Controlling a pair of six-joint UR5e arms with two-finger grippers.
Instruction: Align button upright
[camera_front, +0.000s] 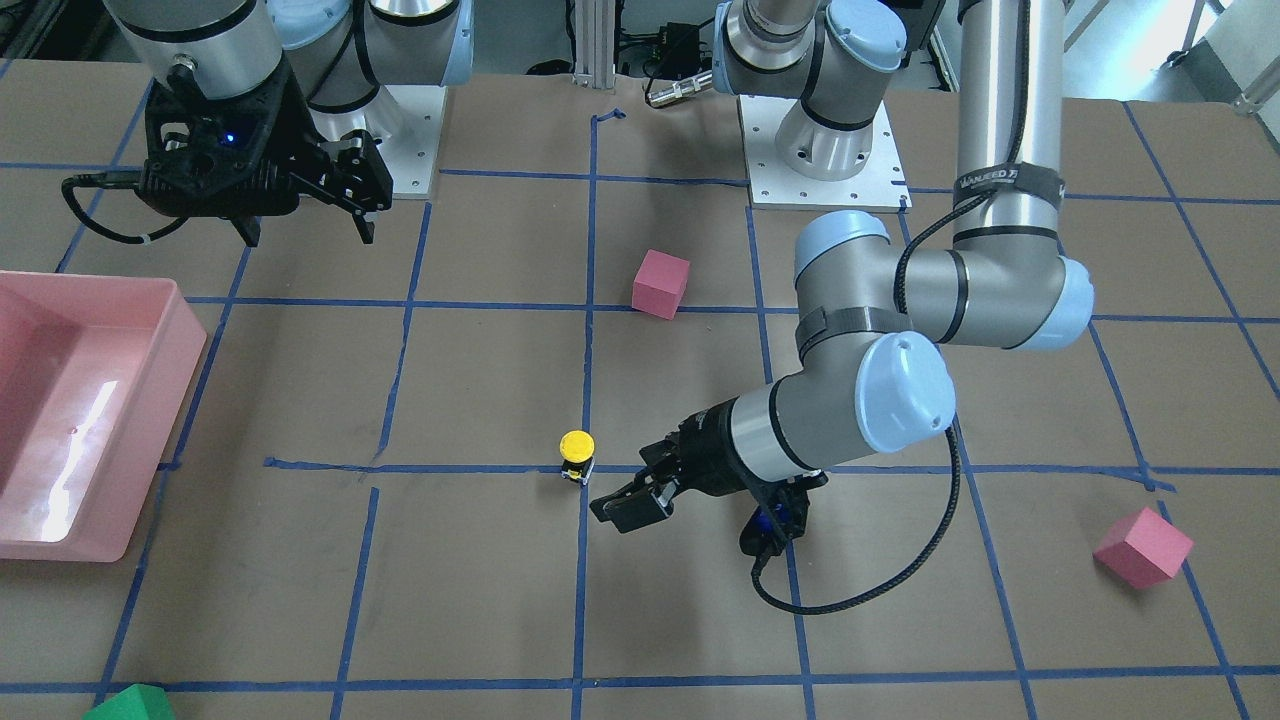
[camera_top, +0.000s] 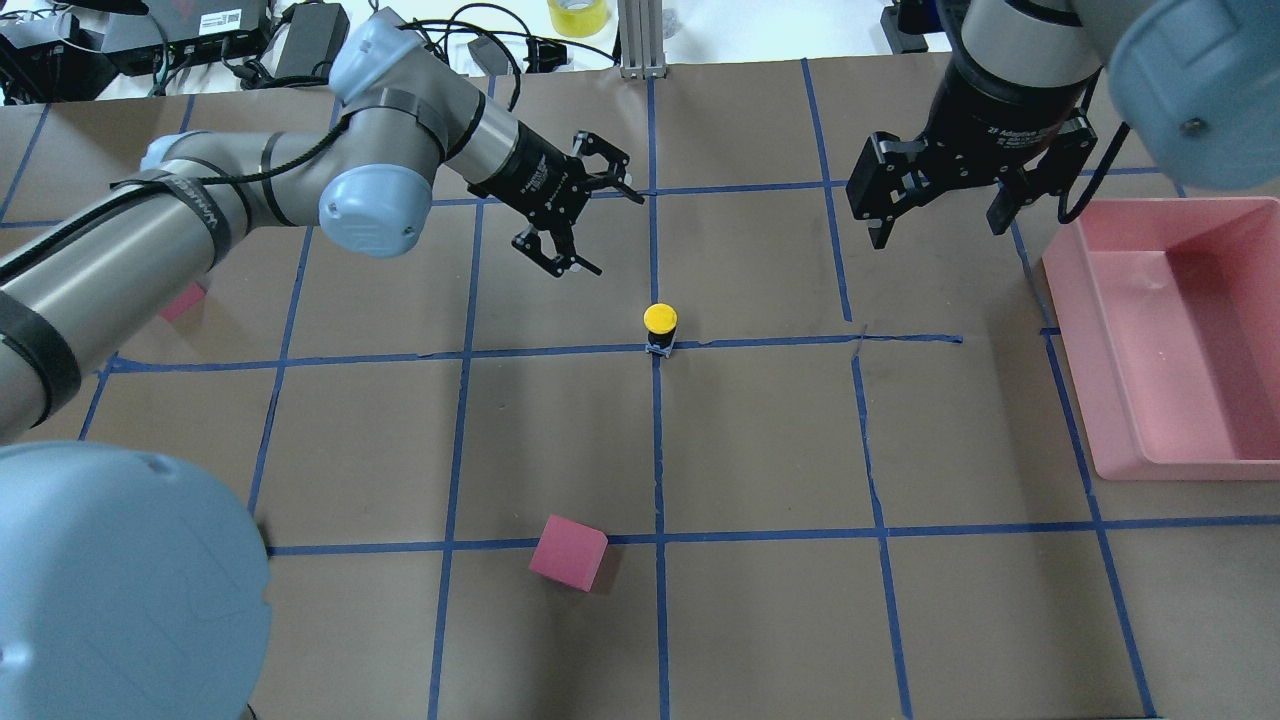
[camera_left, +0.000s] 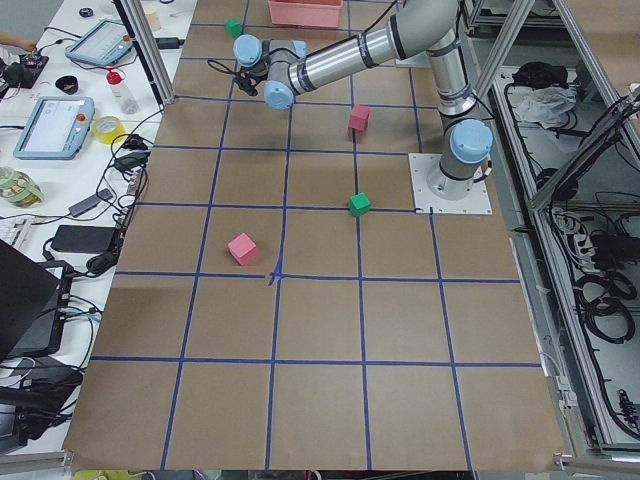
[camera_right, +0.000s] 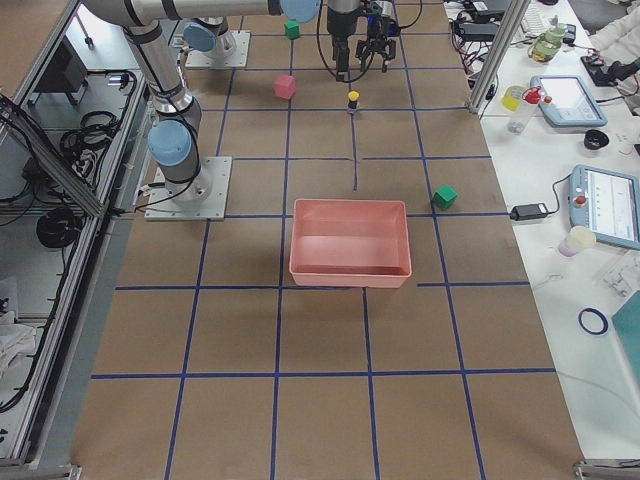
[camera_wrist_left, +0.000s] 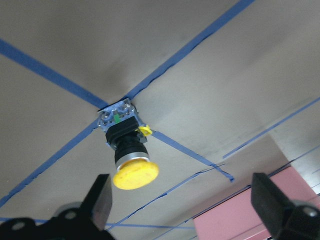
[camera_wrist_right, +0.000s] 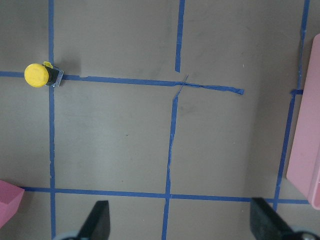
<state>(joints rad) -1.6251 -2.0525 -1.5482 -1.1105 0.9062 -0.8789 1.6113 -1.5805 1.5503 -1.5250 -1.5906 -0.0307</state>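
Note:
The button (camera_top: 660, 328) stands upright on a crossing of blue tape lines, its yellow cap on top, black body and greyish base below. It also shows in the front view (camera_front: 577, 455), the left wrist view (camera_wrist_left: 127, 150) and the right wrist view (camera_wrist_right: 40, 76). My left gripper (camera_top: 608, 228) is open and empty, a short way from the button and apart from it, well above the table (camera_front: 625, 490). My right gripper (camera_top: 940, 228) is open and empty, held high and pointing down, far from the button (camera_front: 308, 235).
A pink bin (camera_top: 1075, 340) sits at the table's right side, off to one side of the right gripper. One pink cube (camera_top: 568, 552) lies near the robot's base and another (camera_front: 1143, 546) on the far left. A green cube (camera_front: 130, 703) is at the far edge.

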